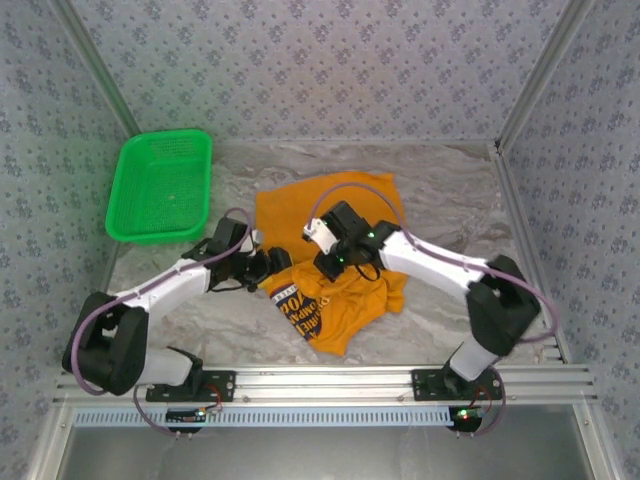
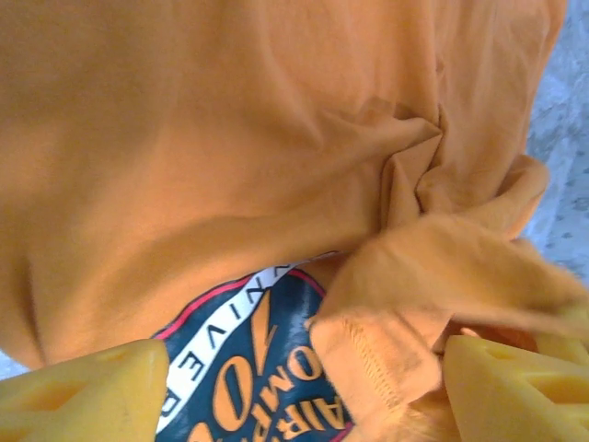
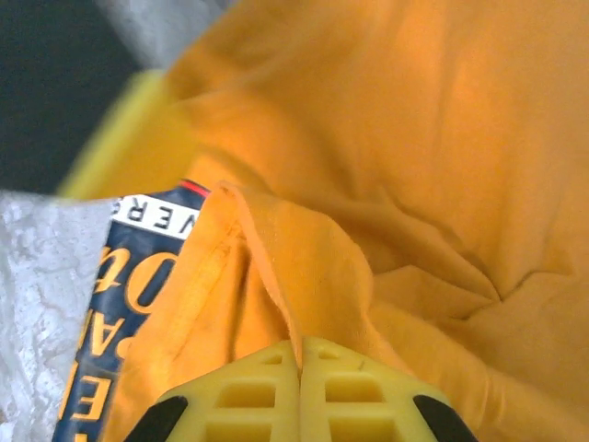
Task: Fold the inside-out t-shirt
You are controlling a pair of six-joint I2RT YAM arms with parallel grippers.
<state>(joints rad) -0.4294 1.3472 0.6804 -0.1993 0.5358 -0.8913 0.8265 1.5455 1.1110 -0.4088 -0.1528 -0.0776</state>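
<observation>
Pinching t-shirt (image 1: 300, 208) cloth, right claw (image 3: 300, 345) closed, left claw (image 2: 304, 357) spread open, green basket (image 1: 162, 139) apart, back left

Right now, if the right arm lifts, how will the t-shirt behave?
Likely floppy: the t-shirt lies crumpled with creases, so it should drape, not hold shape. Probably light: a thin ridge rises to the right fingers. Pushing would likely bunch it on the table.

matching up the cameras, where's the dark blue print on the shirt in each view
top external: the printed graphic is low in the centre, on the near part of the t-shirt.
left wrist: bottom centre.
right wrist: left side, lower half.
shared landmark: the t-shirt's orange cloth bordering it.
</observation>
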